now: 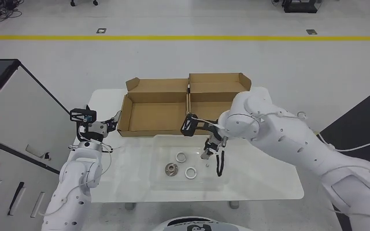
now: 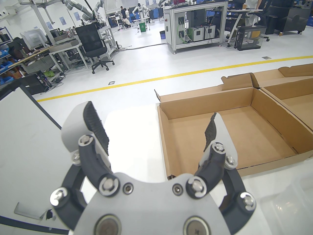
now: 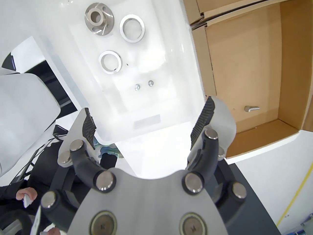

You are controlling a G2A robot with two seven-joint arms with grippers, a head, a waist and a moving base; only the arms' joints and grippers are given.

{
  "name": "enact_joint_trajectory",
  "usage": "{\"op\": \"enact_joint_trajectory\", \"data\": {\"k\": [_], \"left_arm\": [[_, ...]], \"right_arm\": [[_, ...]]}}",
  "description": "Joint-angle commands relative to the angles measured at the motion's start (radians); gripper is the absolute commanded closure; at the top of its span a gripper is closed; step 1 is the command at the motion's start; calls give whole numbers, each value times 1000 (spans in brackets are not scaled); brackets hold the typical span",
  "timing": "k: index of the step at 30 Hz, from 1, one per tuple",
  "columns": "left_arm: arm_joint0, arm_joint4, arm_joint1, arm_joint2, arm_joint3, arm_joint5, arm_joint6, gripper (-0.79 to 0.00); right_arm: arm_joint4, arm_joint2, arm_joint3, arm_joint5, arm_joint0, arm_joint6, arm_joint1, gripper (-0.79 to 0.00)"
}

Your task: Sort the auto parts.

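A clear plastic tray [image 1: 215, 186] on the white table holds a metal flange [image 3: 99, 18], two flat metal rings [image 3: 132, 28] [image 3: 110, 62] and two small bolts [image 3: 137, 87] [image 3: 150, 83]. From above I see the flange [image 1: 170, 169] and the rings [image 1: 181, 156] [image 1: 190, 172] near the tray's middle. My right gripper [image 3: 149, 121] hangs open over the tray's right end [image 1: 213, 157], holding nothing. One bolt [image 3: 251, 108] lies in the right cardboard box [image 3: 244, 62]. My left gripper [image 2: 154, 123] stands open and empty beside the left box [image 2: 220, 133], off its left side [image 1: 111, 123].
Two open cardboard boxes [image 1: 153, 112] [image 1: 217, 95] sit side by side behind the tray, their flaps raised at the back. The left box is empty inside. A slanted white panel [image 1: 29, 110] stands left of the table. Bare table [image 1: 272, 185] lies right of the tray.
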Motion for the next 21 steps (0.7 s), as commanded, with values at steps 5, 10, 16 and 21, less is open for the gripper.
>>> {"op": "enact_joint_trajectory", "data": {"k": [5, 10, 16, 21], "left_arm": [[0, 0, 0, 0, 0, 0, 0, -785], [0, 0, 0, 0, 0, 0, 0, -785], [0, 0, 0, 0, 0, 0, 0, -785], [0, 0, 0, 0, 0, 0, 0, -785]], "right_arm": [[8, -69, 32, 26, 11, 0, -12, -471], [2, -98, 53, 35, 5, -4, -27, -376], [-37, -138, 97, 47, -10, -6, -45, -369], [-83, -166, 139, 65, -18, -10, -61, -366]]}}
